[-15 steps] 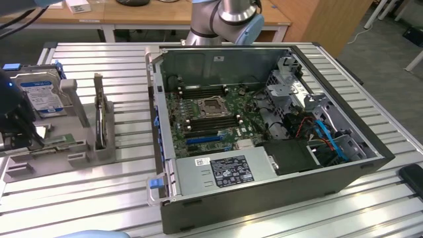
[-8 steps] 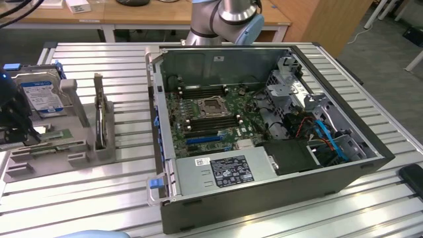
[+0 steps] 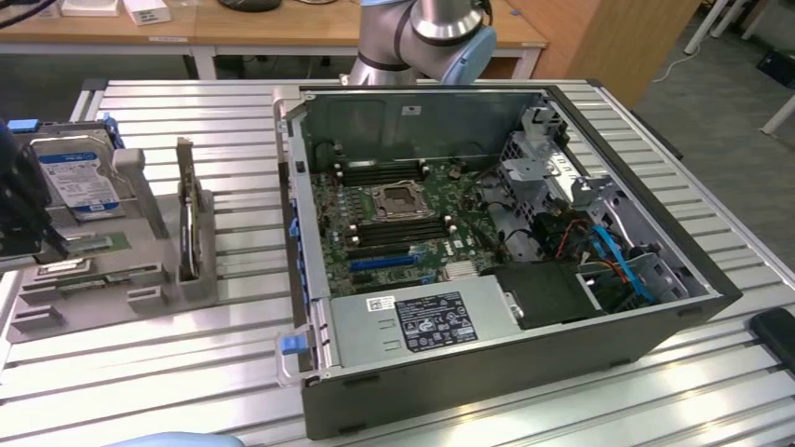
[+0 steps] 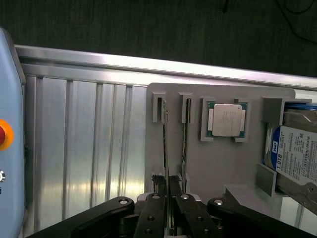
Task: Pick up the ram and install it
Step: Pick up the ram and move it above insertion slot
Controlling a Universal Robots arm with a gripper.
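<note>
The ram (image 4: 165, 144) is a thin stick held on edge, lifted out of its slot in the grey holder tray (image 4: 223, 163). My gripper (image 4: 169, 198) is shut on its near end, with the black fingers (image 4: 157, 208) pressed against both faces. A second thin stick (image 4: 184, 139) stands in the slot beside it, untouched. In the exterior view my gripper (image 3: 22, 223) hangs over the tray (image 3: 87, 298) at the far left. The open computer case (image 3: 497, 354) lies in the middle, and its motherboard memory slots (image 3: 391, 233) flank the processor socket (image 3: 397, 197).
On the tray lie a square silver processor chip (image 4: 227, 120) and a hard drive (image 4: 297, 158) with a blue-white label. A tall upright card (image 3: 186, 223) stands at the tray's edge nearest the case. A pale blue box with a red button (image 4: 5, 134) sits on the slatted metal table (image 4: 89, 148).
</note>
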